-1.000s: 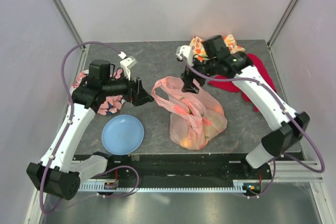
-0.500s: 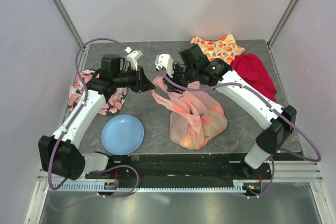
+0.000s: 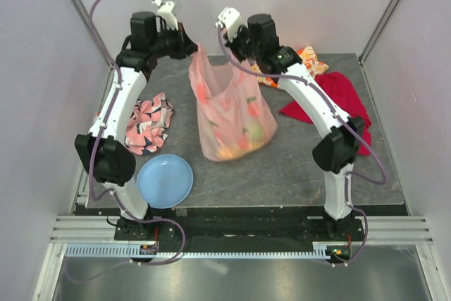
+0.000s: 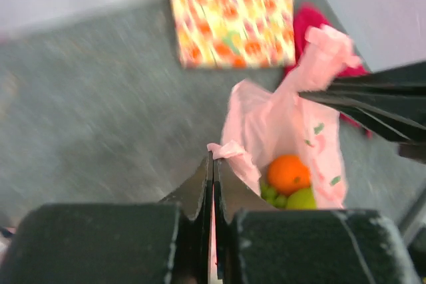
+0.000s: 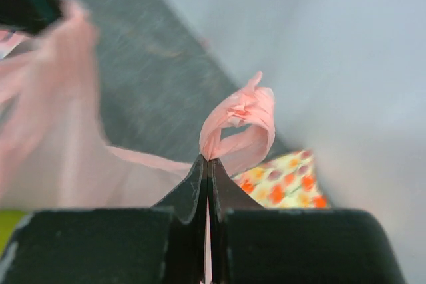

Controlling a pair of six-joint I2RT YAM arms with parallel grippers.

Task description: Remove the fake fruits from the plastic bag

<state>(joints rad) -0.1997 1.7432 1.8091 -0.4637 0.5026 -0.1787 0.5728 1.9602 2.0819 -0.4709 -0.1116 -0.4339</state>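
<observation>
We see the grey table point(image 3: 296, 174) first, with both arms reaching up and toward its far side. Between them the pink plastic bag point(image 3: 225, 114) hangs stretched, its mouth pulled apart near the back of the table and its full lower part sagging over the middle; we cannot tell whether its bottom touches the surface. To the right of the bag lies the red cloth point(image 3: 338, 100), partly under the right arm, and the fruit-print cloth point(image 4: 231, 21) lies just behind it at the far edge. The pink-and-black patterned cloth point(image 3: 146, 123) sits left of the bag, beside the left arm, and the blue plate point(image 3: 165, 180) lies near the front left, apart from the bag. The left gripper point(image 4: 213, 164) is clamped tight on one edge of the bag's mouth, with thin pink film pinched between its jaws. The right gripper point(image 5: 208, 164) is likewise closed on a twisted handle loop of the bag, which sticks up above its fingertips. The fake fruits point(image 3: 236, 147) are all inside the bag, low down — through the open mouth we make out an orange point(image 4: 289, 173) on top of some green fruits point(image 4: 301, 199).
</observation>
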